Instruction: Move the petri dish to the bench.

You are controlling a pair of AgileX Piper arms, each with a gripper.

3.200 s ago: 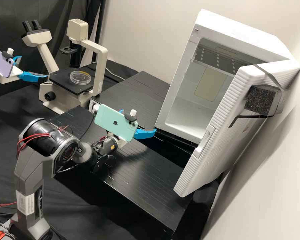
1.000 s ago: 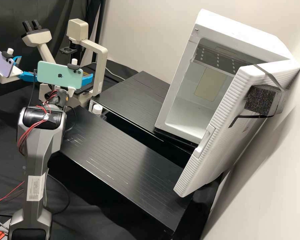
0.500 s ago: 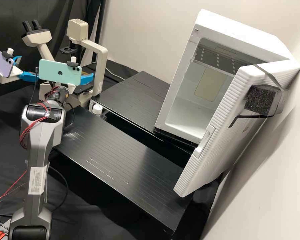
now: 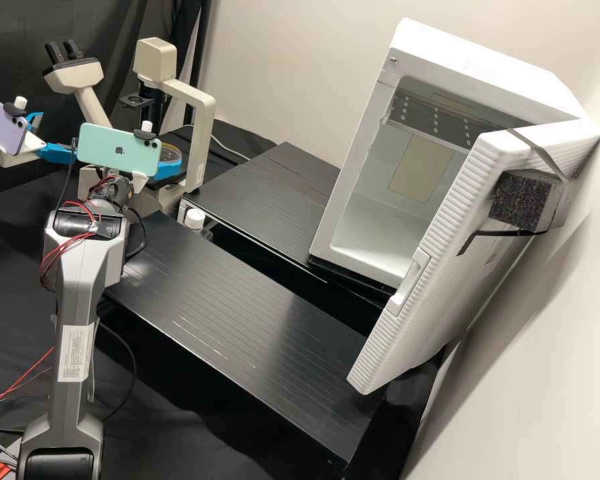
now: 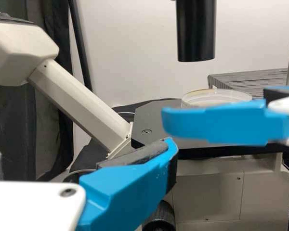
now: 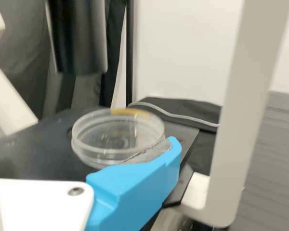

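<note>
Dish still has to get over to the black worktop. Right arm is way nearer; left fingers are apart, off to the side. Right fingers look spread too, one just beside the rim, so I'd guess the petri dish sits between them on the microscope stage. Contact? Can't tell. It's round, no long axis. Few seconds back that gripper was over by the incubator.
</note>
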